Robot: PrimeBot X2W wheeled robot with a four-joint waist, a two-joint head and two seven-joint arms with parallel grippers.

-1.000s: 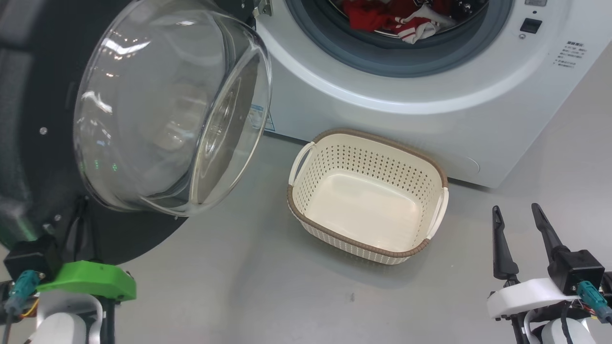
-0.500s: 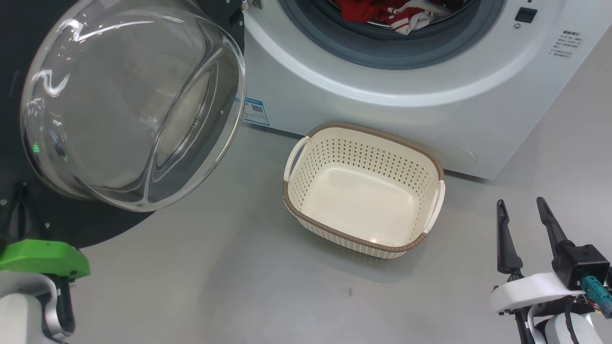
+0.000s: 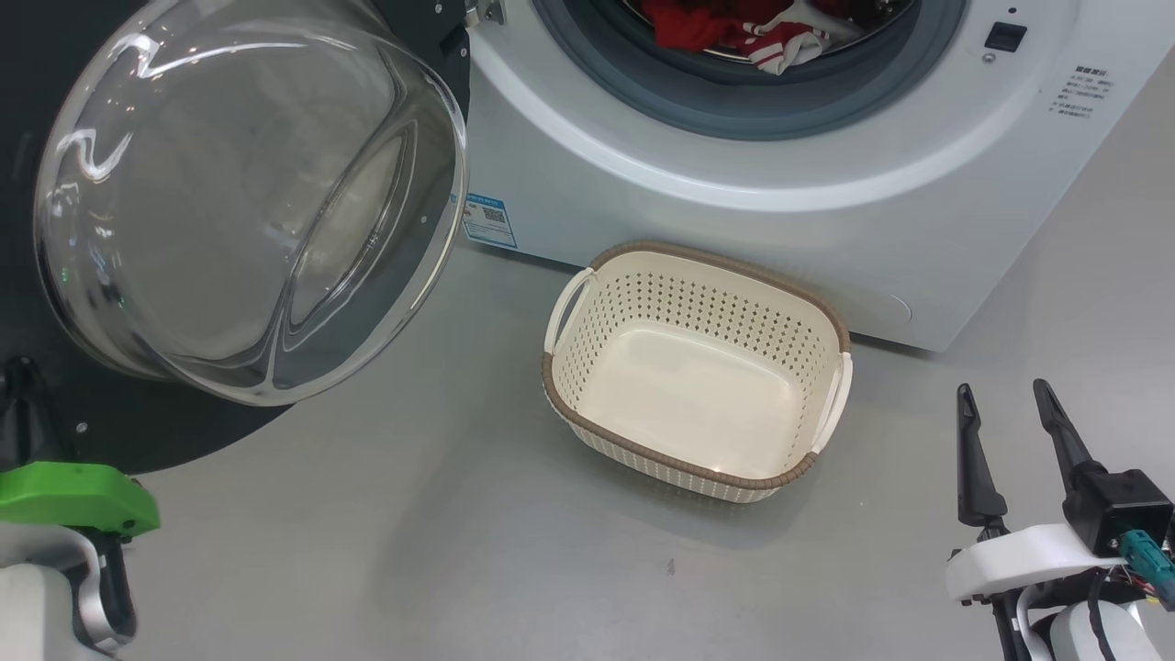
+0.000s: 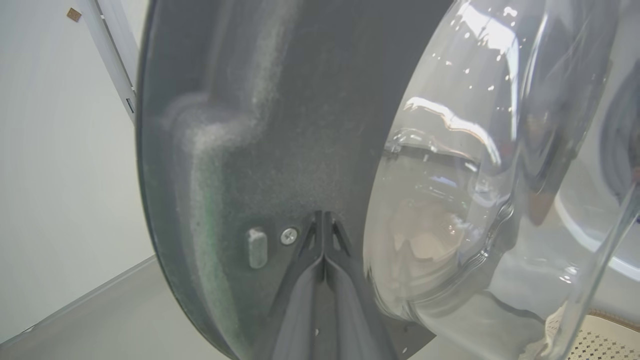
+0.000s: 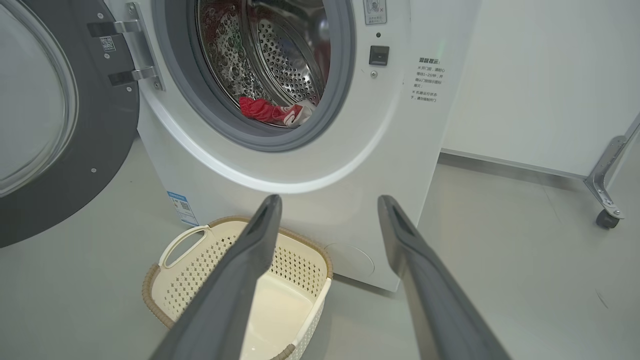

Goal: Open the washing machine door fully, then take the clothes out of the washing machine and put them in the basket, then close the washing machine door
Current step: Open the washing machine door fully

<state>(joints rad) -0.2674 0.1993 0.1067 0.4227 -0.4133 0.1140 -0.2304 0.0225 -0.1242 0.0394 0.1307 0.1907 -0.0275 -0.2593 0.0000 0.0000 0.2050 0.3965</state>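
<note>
While you look down from the head view, the right gripper [image 3: 1005, 404] stands with its jaws spread and nothing between them. The cream basket [image 3: 698, 266] sits on the floor well off to their left, and it is empty. The washing machine [image 3: 734, 184] rises beyond it, with the red clothes [image 3: 725, 23] inside the drum. The left gripper [image 3: 20, 390] points up at the swung-out washing machine door [image 3: 248, 202].

In the left wrist view you see that gripper's jaws pressed together. Their tips are up against the door's dark inner face, just right of a screw [image 4: 288, 236]. The glass bowl bulges to their right.

In the right wrist view your spread jaws frame the washing machine's lower front. The clothes lie above the left finger and the door is far left.
</note>
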